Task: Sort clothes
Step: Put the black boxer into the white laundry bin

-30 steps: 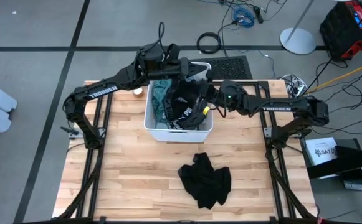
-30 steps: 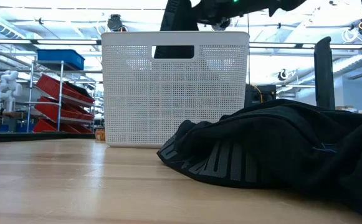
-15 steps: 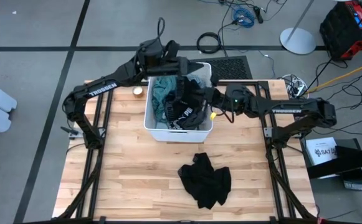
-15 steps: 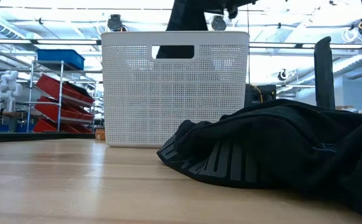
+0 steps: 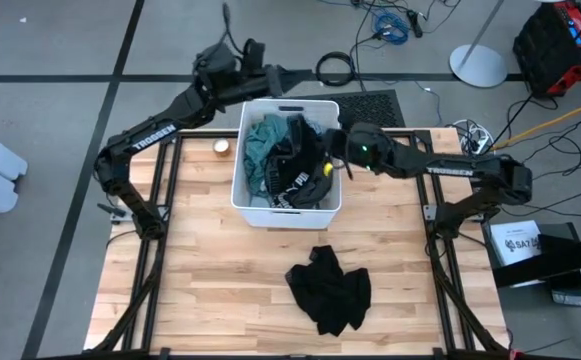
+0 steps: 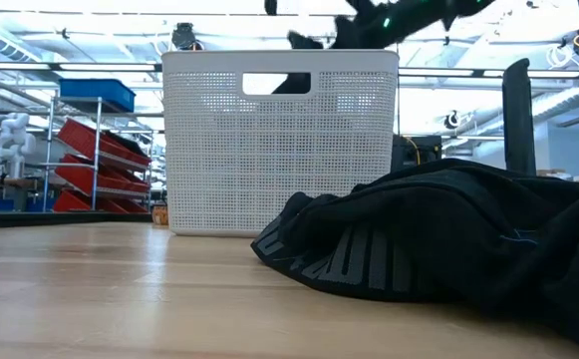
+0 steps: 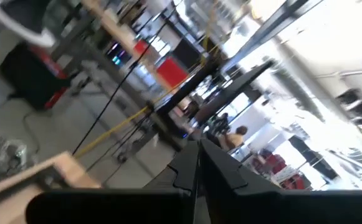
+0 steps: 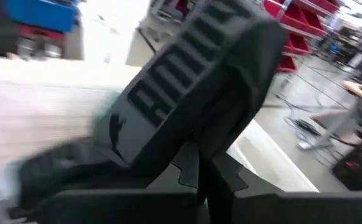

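Gripping a black garment [image 5: 305, 170] with jaws clamped, right gripper [image 5: 328, 168] sits over the white bin [image 5: 286, 212], frame centre. Left gripper [image 5: 305, 72], jaws closed and empty, upper centre. Another black piece [image 5: 330, 288] lies lower centre.

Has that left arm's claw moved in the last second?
Yes. The left gripper was over the white bin and its clothes; it has swung back past the bin's far rim, off the table.

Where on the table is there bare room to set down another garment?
Bare wood lies left of the black garment pile and the white plastic bin, and right of both. It is crowded inside the bin, where the right gripper is shut on a black printed garment.
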Robot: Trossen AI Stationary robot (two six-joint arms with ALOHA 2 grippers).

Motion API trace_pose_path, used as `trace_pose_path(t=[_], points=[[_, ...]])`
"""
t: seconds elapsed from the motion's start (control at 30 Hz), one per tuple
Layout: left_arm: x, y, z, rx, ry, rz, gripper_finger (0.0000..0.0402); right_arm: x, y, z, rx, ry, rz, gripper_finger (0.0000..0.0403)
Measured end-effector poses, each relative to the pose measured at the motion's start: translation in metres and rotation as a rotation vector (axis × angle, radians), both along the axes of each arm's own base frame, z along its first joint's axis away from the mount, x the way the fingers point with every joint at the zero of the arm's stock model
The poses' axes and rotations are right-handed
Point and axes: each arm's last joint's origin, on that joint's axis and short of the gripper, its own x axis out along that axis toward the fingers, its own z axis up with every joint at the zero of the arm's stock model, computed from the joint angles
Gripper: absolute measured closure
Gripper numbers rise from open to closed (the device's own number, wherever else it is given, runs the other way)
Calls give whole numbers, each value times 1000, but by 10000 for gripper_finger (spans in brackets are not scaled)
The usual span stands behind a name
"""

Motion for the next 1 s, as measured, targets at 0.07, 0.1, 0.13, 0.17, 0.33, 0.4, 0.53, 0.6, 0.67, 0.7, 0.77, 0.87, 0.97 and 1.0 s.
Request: trace_pose_path(t=[0.07, 0.1, 0.13, 0.17, 0.33, 0.4, 0.53, 0.6, 0.67, 0.7, 0.77, 0.87, 0.97, 1.0], points=[[-4, -3, 7, 21, -42, -3, 377, 3, -16, -9, -5, 23, -38, 403], [-5, -6, 10, 27, -57, -8, 377, 6, -24, -14, 0, 36, -45, 403], [-7, -7, 12, 30, -63, -10, 377, 9, -31, -17, 8, 57, -60, 403], [-8, -9, 13, 32, -66, -13, 377, 13, -38, -19, 18, 85, -76, 403], [-9, -14, 17, 36, -73, -27, 377, 44, -59, -18, 102, 284, -91, 403], [-9, -15, 17, 36, -73, -32, 377, 57, -62, -18, 142, 384, -84, 403], [-6, -20, 16, 35, -72, -53, 377, 75, -68, -21, 242, 500, -48, 403], [-7, -21, 17, 39, -73, -73, 377, 79, -71, -29, 310, 546, -2, 403], [-8, -22, 18, 41, -73, -85, 377, 83, -75, -35, 331, 582, 10, 402], [-8, -22, 18, 42, -73, -91, 377, 84, -76, -35, 322, 591, 10, 399], [-10, -23, 20, 44, -76, -97, 377, 84, -76, -30, 288, 602, 12, 384], [-13, -25, 22, 49, -81, -103, 377, 85, -70, -18, 266, 598, 20, 347], [-15, -26, 24, 60, -81, -119, 377, 82, -62, 0, 269, 594, 36, 300], [-15, -26, 24, 78, -79, -116, 377, 80, -59, 6, 279, 607, 39, 283]])
